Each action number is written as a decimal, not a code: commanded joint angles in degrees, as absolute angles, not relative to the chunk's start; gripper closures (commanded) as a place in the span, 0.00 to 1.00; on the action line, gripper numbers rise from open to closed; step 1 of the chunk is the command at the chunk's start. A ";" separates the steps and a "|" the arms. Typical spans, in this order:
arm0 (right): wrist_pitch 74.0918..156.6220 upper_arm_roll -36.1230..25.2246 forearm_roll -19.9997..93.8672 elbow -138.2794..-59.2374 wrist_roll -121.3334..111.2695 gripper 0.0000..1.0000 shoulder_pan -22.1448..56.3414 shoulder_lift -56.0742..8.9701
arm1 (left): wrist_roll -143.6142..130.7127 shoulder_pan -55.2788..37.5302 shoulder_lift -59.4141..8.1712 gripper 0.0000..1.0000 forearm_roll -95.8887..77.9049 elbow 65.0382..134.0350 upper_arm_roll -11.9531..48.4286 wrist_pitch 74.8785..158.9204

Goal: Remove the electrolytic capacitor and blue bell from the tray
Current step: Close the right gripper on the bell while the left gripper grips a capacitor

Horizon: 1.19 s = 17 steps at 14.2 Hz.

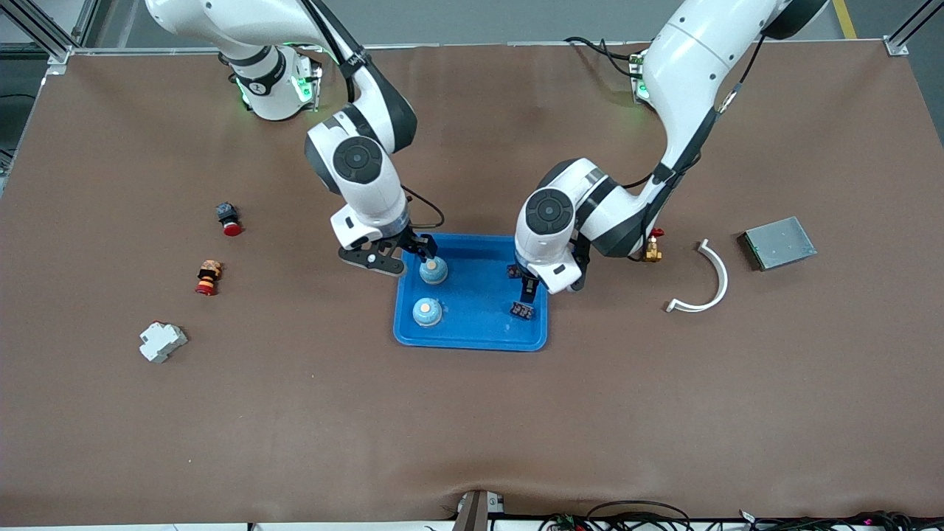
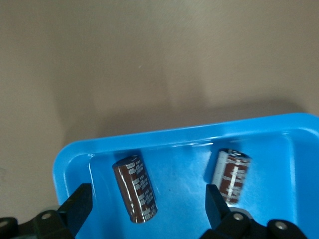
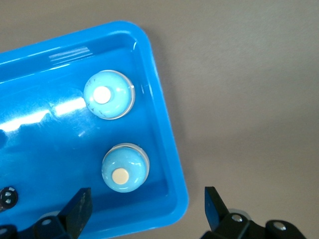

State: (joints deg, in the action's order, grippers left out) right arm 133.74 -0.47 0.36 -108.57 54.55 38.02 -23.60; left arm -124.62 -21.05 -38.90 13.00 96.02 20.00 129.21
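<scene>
A blue tray (image 1: pixel 472 335) lies mid-table. Two light-blue bells (image 1: pixel 434 271) (image 1: pixel 427 311) sit in it toward the right arm's end. Two dark capacitors (image 1: pixel 514 271) (image 1: pixel 523 310) lie in it toward the left arm's end. My right gripper (image 1: pixel 422 251) hangs open over the tray's rim, just past the bell (image 3: pixel 125 168); a second bell (image 3: pixel 109 94) sits farther off. My left gripper (image 1: pixel 528 289) is open low over the tray. One brown capacitor (image 2: pixel 135 189) lies between its fingers (image 2: pixel 77 206), untouched, and a second capacitor (image 2: pixel 232 175) lies beside it.
Toward the right arm's end lie two red-capped buttons (image 1: pixel 228 219) (image 1: pixel 208 277) and a white block (image 1: pixel 162 341). Toward the left arm's end are a small brass part (image 1: pixel 653 251), a white curved strip (image 1: pixel 704 284) and a grey metal box (image 1: pixel 779 243).
</scene>
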 commanded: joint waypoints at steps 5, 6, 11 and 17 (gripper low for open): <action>138.42 -1.23 -4.48 -103.62 60.91 0.00 39.90 -31.63 | -130.34 -23.12 -42.97 0.08 14.24 95.01 19.86 131.57; 139.99 -1.23 -4.40 -103.62 61.43 0.00 39.90 -32.34 | -130.25 -23.20 -43.07 0.14 14.24 95.27 19.78 131.57; 143.00 -1.23 -4.66 -102.66 63.46 0.00 40.60 -35.86 | -129.29 -23.73 -43.42 1.00 15.81 94.84 19.86 131.40; 143.61 -1.23 -4.57 -102.57 65.65 0.00 42.10 -37.09 | -124.47 -22.77 -40.17 1.00 17.49 89.85 19.86 123.61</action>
